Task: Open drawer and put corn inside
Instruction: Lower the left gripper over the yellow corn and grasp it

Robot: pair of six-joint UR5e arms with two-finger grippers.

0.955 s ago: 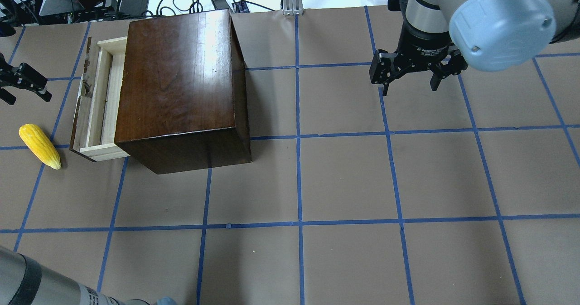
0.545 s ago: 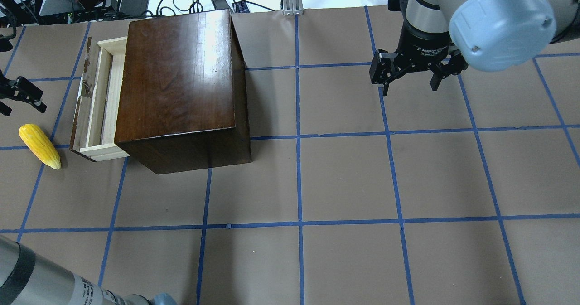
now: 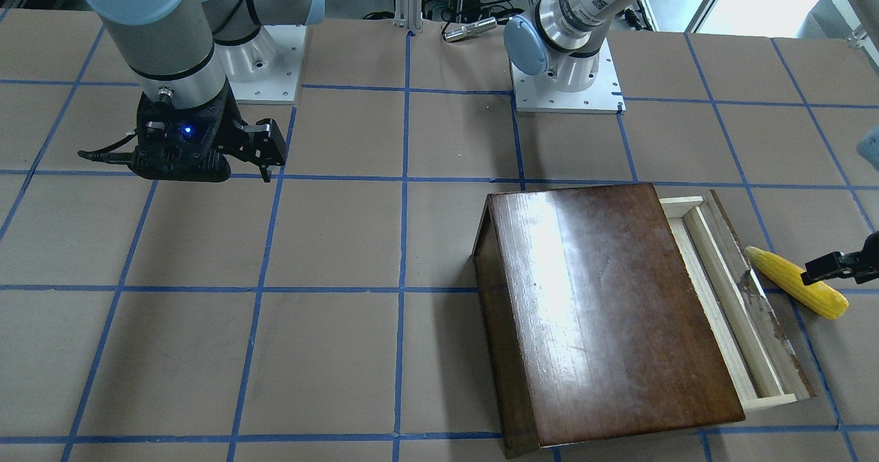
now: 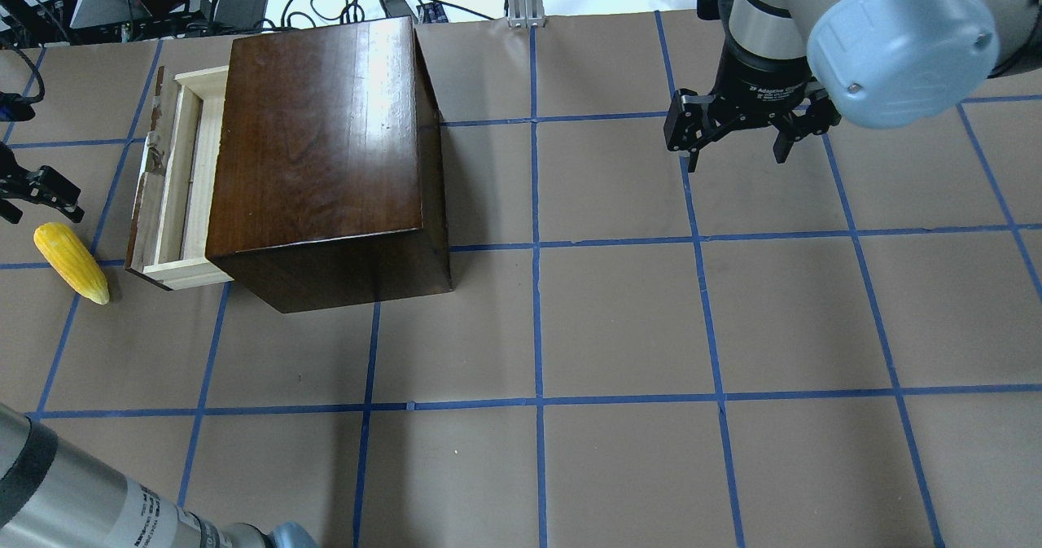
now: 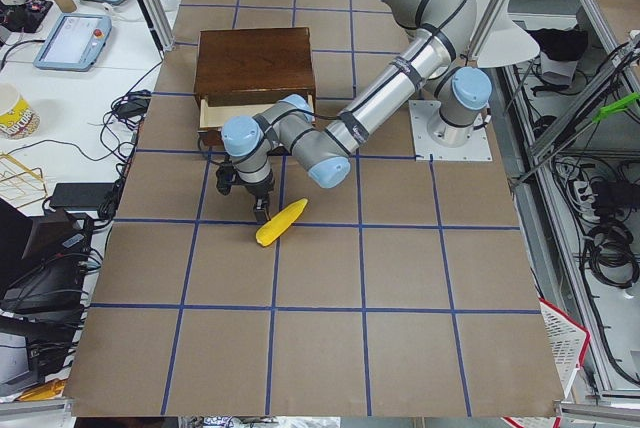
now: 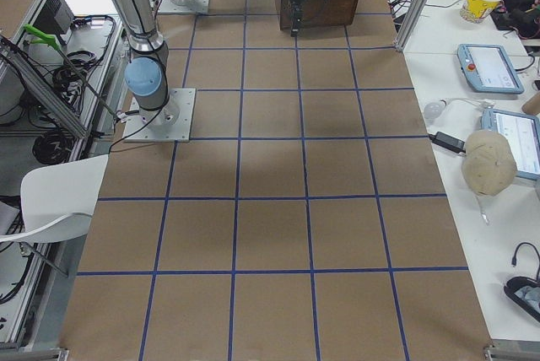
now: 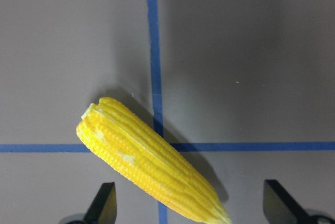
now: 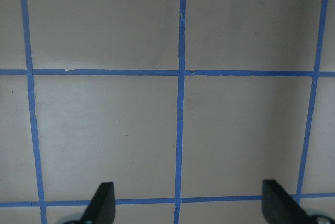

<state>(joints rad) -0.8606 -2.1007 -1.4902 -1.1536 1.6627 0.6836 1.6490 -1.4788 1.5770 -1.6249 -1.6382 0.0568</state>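
**Corn on the surface, left end effector spread above it**

Corn (image 4: 71, 262) is what you see lying flat on the brown surface (image 4: 619, 320), on the robot's left side. It sits near the weathered front panel of the drawer (image 4: 151, 165) but does not touch it. The drawer stands partly pulled out of the dark-brown box (image 4: 326, 149).

Your left end effector (image 7: 191, 205) hangs over the corn with its fingers spread wide. In the left wrist view one fingertip sits on each side of the cob's tapered end, and neither touches it. There the cob lies diagonally across a crossing of blue tape lines (image 7: 152, 51).

Your right end effector (image 4: 737, 155) is well away on the other side of the box. It is also spread wide, with only taped surface beneath it.
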